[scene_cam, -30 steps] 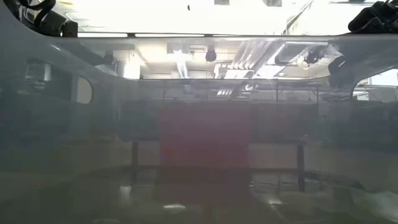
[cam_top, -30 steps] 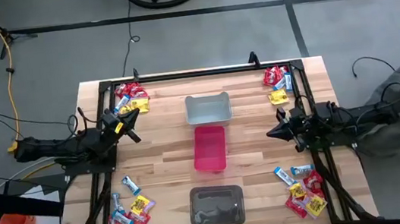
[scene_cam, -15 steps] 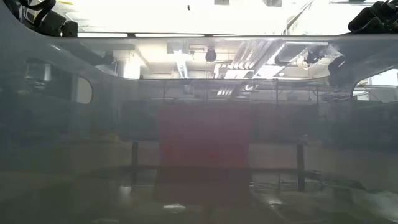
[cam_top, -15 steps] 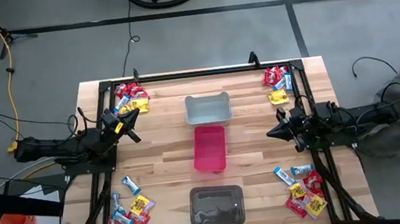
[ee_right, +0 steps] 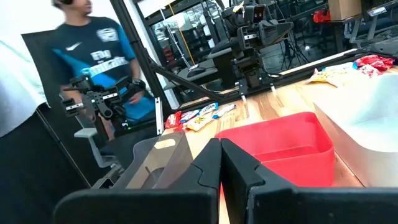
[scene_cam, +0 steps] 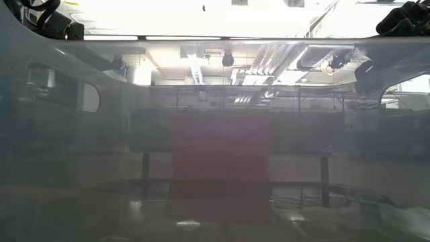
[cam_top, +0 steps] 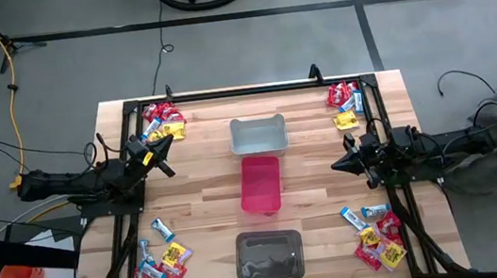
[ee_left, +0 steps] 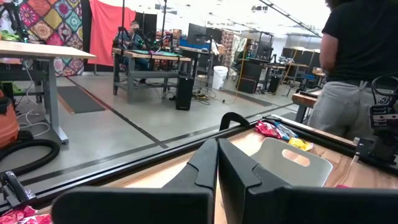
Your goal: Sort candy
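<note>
The wooden bench stands on a grey workshop floor. The candy lies in four corner piles: far left, near left, far right, near right. Three bins run down the centre line: grey, pink, dark. The left claw, clenched and empty, is nearest the far-left pile. The right claw, likewise clenched and empty, hangs between the two right-hand piles.

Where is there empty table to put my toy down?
Bare wood lies between the pink bin and the left gripper, and between it and the right gripper. All four corners are crowded with candy.
</note>
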